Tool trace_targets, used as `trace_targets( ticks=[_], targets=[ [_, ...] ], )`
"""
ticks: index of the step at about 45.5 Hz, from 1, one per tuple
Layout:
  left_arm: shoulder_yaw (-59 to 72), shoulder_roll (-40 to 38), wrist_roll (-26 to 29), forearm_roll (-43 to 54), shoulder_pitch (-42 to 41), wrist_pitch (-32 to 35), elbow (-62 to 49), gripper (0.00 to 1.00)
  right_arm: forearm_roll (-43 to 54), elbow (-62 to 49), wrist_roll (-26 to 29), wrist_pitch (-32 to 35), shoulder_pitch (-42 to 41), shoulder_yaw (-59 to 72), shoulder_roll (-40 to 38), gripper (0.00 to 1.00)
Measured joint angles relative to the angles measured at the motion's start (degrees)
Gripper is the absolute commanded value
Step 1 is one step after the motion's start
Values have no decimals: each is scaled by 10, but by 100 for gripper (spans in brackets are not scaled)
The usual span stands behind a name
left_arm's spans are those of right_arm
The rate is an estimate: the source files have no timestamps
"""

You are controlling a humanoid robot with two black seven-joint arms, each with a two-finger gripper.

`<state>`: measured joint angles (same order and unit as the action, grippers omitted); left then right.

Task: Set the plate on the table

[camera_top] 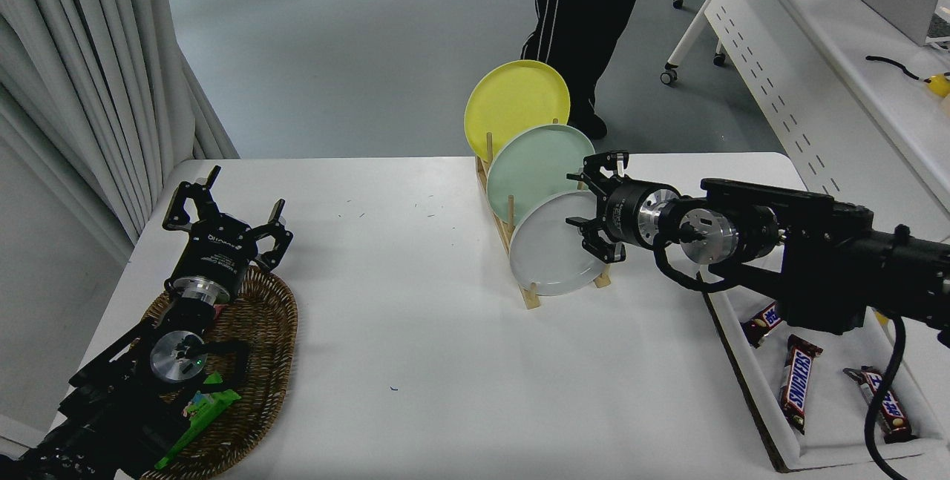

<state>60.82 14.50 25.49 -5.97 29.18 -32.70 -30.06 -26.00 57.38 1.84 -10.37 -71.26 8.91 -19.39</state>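
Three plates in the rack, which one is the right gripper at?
The round light grey plate, frontmost in the wooden rack; the open right gripper straddles its right rim. The mint green plate and yellow plate stand behind.

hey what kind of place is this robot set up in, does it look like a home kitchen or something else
Most likely a lab or office workspace, not a kitchen. A long white desk stands on castors over grey flooring, a person stands beyond the table, and the plate sits in a staged wooden rack.
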Motion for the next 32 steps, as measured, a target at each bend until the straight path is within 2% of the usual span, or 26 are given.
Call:
trace_targets(
  ticks=[13,17,24,27,32],
  targets=[
    [0,0,0,0,0,0,0,100,3,-8,7,0,1,-13,5,49],
    [0,0,0,0,0,0,0,100,5,-12,8,0,1,-15,6,45],
    [0,0,0,0,0,0,0,100,6,-21,9,-1,1,-19,9,45],
    [0,0,0,0,0,0,0,100,6,-25,10,-1,1,-19,10,36],
    [0,0,0,0,0,0,0,100,6,-29,11,1,0,-21,11,32]
  ],
)
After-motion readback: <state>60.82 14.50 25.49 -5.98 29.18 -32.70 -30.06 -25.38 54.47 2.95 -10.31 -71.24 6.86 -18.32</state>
